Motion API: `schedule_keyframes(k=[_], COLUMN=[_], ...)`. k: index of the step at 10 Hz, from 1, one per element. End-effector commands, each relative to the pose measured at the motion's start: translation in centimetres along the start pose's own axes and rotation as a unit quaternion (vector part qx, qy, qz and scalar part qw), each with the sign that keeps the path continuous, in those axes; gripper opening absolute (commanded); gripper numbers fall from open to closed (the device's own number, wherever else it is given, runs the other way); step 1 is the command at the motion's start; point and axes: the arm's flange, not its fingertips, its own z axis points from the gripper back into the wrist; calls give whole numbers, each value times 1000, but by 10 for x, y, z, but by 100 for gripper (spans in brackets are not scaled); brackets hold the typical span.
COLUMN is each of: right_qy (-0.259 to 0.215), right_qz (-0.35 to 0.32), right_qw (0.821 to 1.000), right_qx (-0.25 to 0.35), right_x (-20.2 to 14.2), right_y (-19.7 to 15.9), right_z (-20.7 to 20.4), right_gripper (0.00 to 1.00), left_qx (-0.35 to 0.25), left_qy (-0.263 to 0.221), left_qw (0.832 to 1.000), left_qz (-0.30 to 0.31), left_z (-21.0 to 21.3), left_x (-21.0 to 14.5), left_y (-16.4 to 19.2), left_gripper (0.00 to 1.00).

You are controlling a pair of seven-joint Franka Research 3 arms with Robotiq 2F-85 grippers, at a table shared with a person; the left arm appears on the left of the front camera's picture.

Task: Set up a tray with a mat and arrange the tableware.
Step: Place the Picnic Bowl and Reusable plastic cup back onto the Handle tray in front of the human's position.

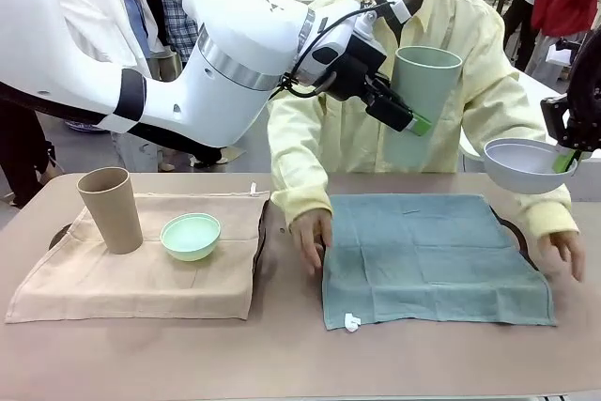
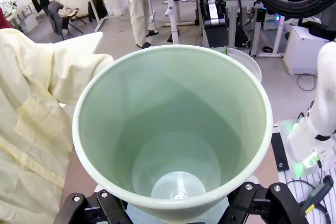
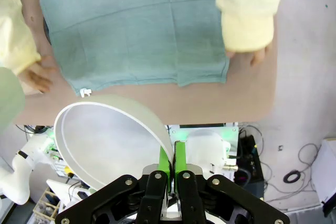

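My left gripper (image 1: 417, 123) is shut on the pale green cup (image 1: 424, 91), held upright in the air above the far edge of the teal mat (image 1: 432, 258). The left wrist view looks straight down into this cup (image 2: 173, 129). My right gripper (image 1: 566, 159) is shut on the rim of the greyish white bowl (image 1: 524, 162), held up at the right edge. In the right wrist view the green pads (image 3: 164, 157) pinch the bowl's (image 3: 105, 142) rim high up, clear of the teal mat (image 3: 131, 30). The tan cup (image 1: 110, 208) and mint green bowl (image 1: 191, 236) stand on the beige mat (image 1: 141, 274).
A person in a yellow coat sits across the table, one hand (image 1: 310, 237) on the teal mat's left edge and the other hand (image 1: 566, 253) at its right edge. Dark tray rims (image 1: 512, 228) peek out from under both mats. The table's near strip is bare.
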Motion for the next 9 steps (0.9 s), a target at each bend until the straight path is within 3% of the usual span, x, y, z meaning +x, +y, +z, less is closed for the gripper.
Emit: schedule_keyframes(k=[1, 9], right_qy=[1, 1], right_qz=[0, 0], right_qw=[1000, 1000], right_qx=[0, 0], right_x=[-3, -3], right_y=[-1, -1], right_z=[-2, -2], right_gripper=[0, 0], left_qx=[0, 0], left_qy=[-3, -3], left_qw=[1000, 1000], left_qz=[-7, -7], left_z=[0, 0], left_x=[3, 3], left_y=[1, 1], left_gripper=[33, 33])
